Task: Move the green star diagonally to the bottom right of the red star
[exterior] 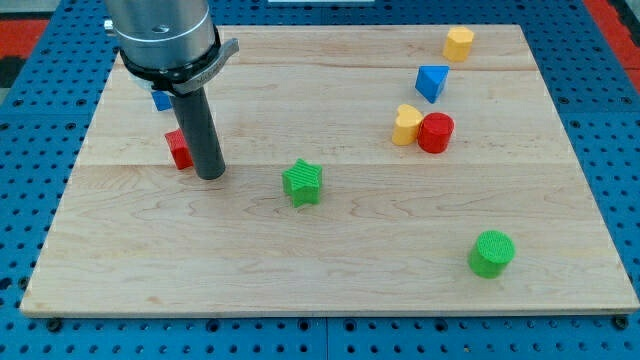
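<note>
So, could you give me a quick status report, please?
My tip beside red star, view's left. Green star untouched, right of tip. Nothing between.

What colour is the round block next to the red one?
Yellow. The yellow block touches the red cylinder on its left in the camera view, the only view.

Single camera view: elevated, looking obliquely down across the wooden board [330, 270] from its near long edge; whole board framed at middling range; blue perforated table [30, 60] around it.
</note>
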Tool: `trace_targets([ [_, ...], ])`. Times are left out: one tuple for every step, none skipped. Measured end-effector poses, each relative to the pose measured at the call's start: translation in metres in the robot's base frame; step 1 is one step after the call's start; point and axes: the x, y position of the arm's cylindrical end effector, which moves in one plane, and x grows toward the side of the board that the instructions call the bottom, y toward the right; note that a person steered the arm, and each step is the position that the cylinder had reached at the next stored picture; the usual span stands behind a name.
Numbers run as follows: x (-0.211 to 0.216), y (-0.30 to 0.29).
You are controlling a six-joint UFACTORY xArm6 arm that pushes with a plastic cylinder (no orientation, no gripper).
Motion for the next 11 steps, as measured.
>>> trace_targets([
  [-0.02, -0.018],
  [-0.008, 0.025],
  [-0.012, 0.098],
  [0.002, 0.141],
  [0.026, 0.153],
  [0.044, 0.14],
  [0.07, 0.158],
  [0.039, 0.087],
  [0.042, 0.065],
  [0.057, 0.126],
  [0.125, 0.239],
])
